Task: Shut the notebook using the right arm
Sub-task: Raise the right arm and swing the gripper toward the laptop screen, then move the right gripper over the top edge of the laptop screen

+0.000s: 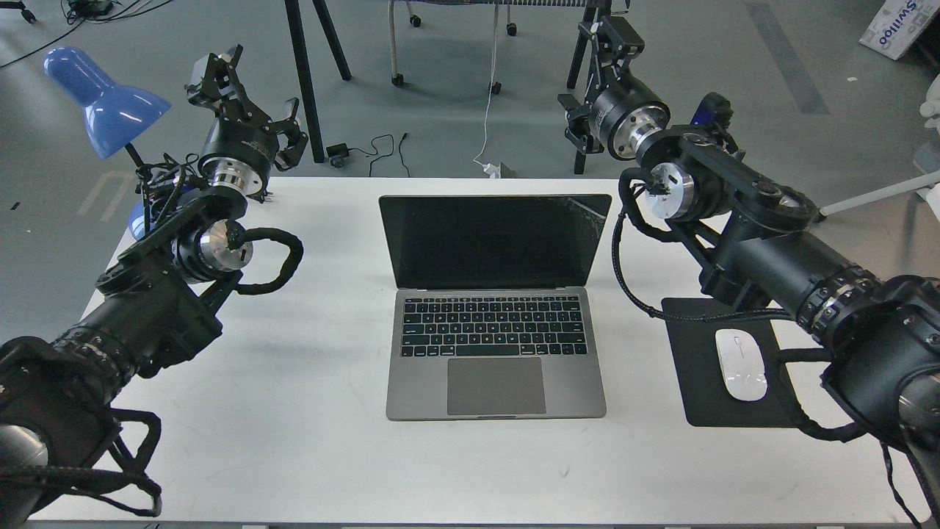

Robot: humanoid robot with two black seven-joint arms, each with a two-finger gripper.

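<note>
**Notebook open at centre table, both arms raised and clear**

Notebook (496,308) sits wide open in the middle of the white table (308,411), and nothing is touching it. But size first: the right arm (771,250) sweeps in from the lower right corner, its thick black segments rising over the mouse pad, bending at a silver-ringed joint beside the screen's cracked upper right corner, then angling up and away towards the far edge. Its right gripper (613,33) ends up high beyond the table's back edge, well apart from the lid, seen dark and nearly end-on, with the claw spread open.

Across the way, the left arm (147,308) mirrors it from the lower left, elbow over the table, wrist lifted by the blue lamp (106,99). The left gripper (220,70) points up and away; its fingers are spread wide open too.

Back to the notebook: base flat, trackpad nearest the robot, keyboard behind it, black screen standing up at the far side and facing back. Its hinge line, the long axis, runs left to right, square to the table.

Off to the right, a black mouse pad (698,397) lies under the forearm, a white mouse (740,364) resting on it.
</note>
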